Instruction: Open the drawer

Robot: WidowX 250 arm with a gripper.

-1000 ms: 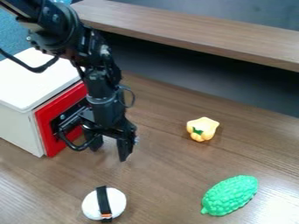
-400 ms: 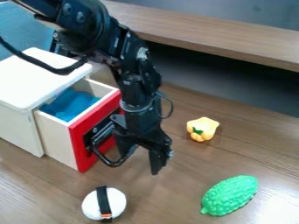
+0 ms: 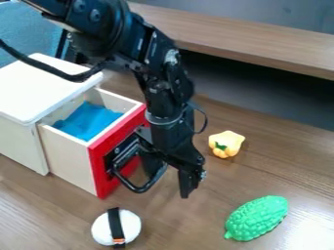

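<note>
In the camera view, hangs at the drawer [image 3: 65,158], right at its handle [image 3: 139,190], with the black gripper [image 3: 171,182] pointing down. Holds the fingers [image 3: 188,183] spread apart, with a gap between them. Keeps one beside the drawer's red front [image 3: 99,168], seen within the black loop of the handle, and the other outside the loop, over bare counter [image 3: 182,227]. Pinches nothing visible between them; cannot tell how firmly the near one presses on the handle. Compared with the last earlier frame, has come a little farther to the right and pulled the drawer slightly farther out of the white-topped cabinet [image 3: 16,146], with more of the blue material [image 3: 91,120] in view inside. Back in the first frame, was beside a closed drawer. On the brown wood-grained counter, has a yellow pepper-shaped toy [image 3: 226,142] to the right, a green bumpy toy [image 3: 258,218] at lower right and a white rounded toy [image 3: 132,224] with a black band in front of the drawer, all just as before. Beyond, has a wooden ledge [image 3: 248,39] above a dark recess, and a blue surface [image 3: 26,29] at upper left.
</note>
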